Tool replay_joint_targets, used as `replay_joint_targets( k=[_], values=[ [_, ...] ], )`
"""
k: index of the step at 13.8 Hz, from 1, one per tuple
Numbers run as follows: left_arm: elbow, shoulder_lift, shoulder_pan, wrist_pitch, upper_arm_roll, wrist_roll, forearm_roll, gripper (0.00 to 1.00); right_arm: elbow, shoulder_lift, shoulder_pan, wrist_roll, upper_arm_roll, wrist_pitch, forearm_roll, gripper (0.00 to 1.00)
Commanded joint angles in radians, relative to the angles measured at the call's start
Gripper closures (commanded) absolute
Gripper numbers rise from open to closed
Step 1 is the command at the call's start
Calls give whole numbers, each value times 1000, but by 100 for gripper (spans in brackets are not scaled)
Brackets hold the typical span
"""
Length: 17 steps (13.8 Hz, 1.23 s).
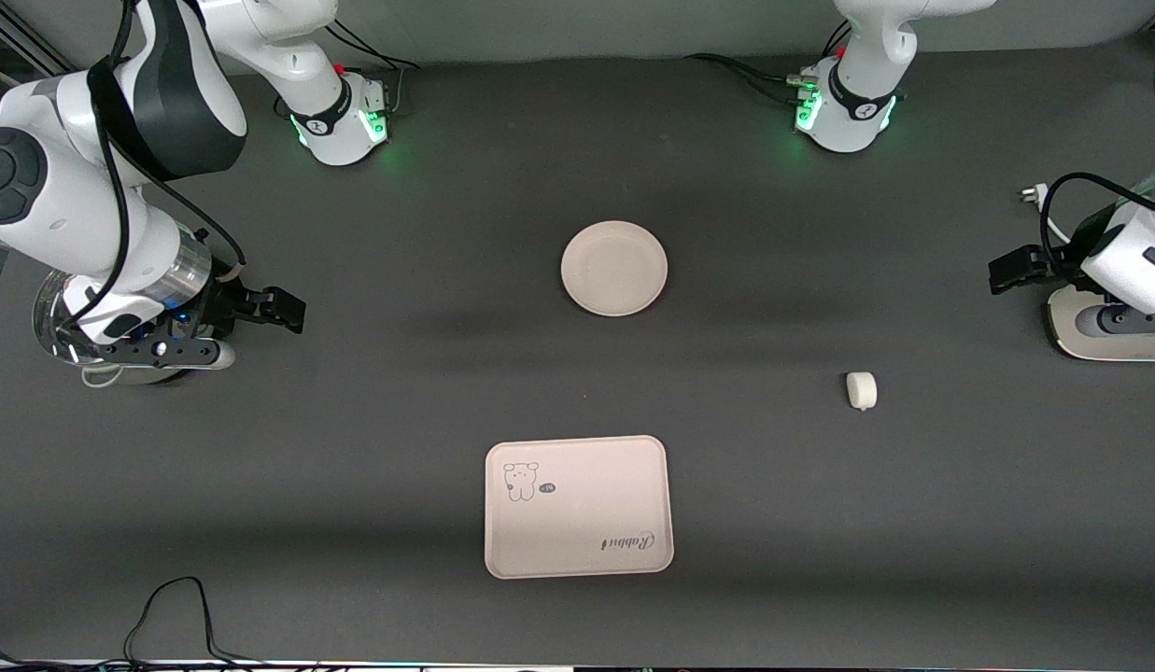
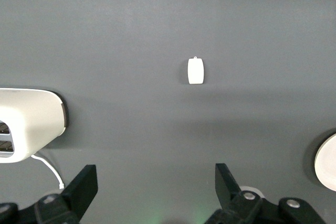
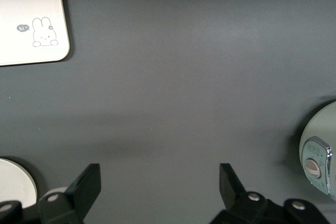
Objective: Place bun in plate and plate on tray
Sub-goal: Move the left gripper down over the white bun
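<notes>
Open table around all three things
The bun [image 1: 861, 389], plate [image 1: 614, 268] and tray [image 1: 578, 506] lie well apart on the table [image 1: 353, 448], bare table between them.

I see a matt, dark grey tabletop [image 1: 353, 448], smooth and without sheen. The plate [image 1: 614, 268] and tray [image 1: 578, 506] both look like smooth cream plastic with a soft, low gloss; the tray carries fine printed line art. The bun [image 1: 861, 389] looks matt white and soft-surfaced. Each end effector's fingers [image 2: 84, 184] look like matt black plastic.
</notes>
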Motion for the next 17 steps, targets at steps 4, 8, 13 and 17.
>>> replay_joint_targets(
  k=[4, 8, 13, 17],
  values=[
    [41, 19, -14, -32, 12, 14, -7, 0, -79, 64, 41, -6, 27, 179, 82, 0],
    [46, 35, -30, -35, -2, -1, -16, 0, -143, 103, 41, -7, 48, 349, 287, 0],
    [35, 99, -28, -29, -131, -155, -14, 0, -137, 217, 38, -18, 179, 575, 611, 0],
    [-86, 127, -15, 153, -128, -136, -4, 0, -142, 298, 47, -202, 200, 705, 876, 0]
  ],
)
